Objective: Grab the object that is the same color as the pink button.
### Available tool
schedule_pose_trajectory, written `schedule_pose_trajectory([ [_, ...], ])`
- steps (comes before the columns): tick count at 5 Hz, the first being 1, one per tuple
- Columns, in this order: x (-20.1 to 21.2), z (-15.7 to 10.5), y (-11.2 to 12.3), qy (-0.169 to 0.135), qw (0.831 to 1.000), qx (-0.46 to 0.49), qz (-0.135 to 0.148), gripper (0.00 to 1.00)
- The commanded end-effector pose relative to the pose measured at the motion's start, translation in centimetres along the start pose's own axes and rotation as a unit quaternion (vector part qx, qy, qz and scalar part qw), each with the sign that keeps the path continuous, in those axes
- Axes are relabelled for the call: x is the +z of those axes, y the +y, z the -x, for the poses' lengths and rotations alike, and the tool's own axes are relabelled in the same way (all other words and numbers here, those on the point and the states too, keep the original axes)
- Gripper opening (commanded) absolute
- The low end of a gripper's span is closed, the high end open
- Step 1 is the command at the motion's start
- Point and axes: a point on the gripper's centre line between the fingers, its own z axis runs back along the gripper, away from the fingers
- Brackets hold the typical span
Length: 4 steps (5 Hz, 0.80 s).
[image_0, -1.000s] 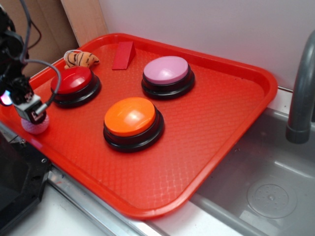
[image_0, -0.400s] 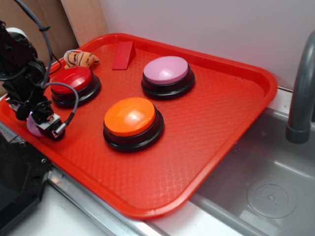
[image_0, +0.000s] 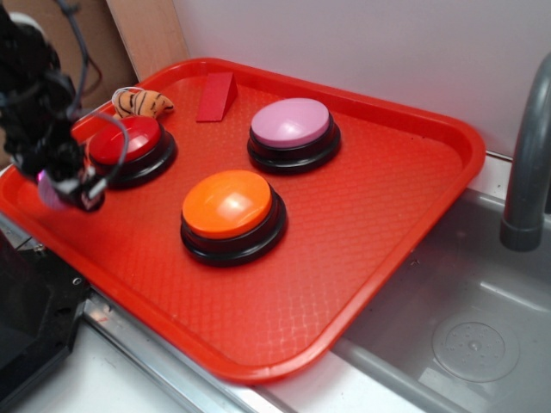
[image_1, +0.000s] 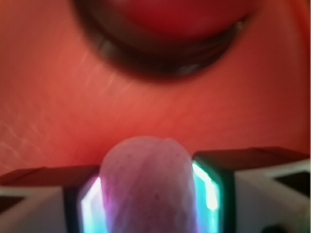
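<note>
Red tray under me; my gripper clenched on small pink ball, held by its sides near red button. Seems light, soft, squashy, so gentle squeeze enough

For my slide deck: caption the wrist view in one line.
Gripper jaws clamped on the pale pink ball above the red tray, a blurred button ahead.
</note>
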Motion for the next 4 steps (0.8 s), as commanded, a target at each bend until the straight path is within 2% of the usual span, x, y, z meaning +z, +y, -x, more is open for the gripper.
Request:
schedule_pose_trajectory([
  [1,8.3,-4.0,-2.7,-0.030,0.998,0.019,0.060,0.00],
  [2,12.1,-5.4,-5.5,-0.054,0.995,0.020,0.080,0.00],
  [3,13.9,-6.0,-7.5,-0.062,0.993,0.013,0.102,0.00],
  [4,12.9,-5.8,-8.3,-0.061,0.996,0.044,0.050,0.00],
])
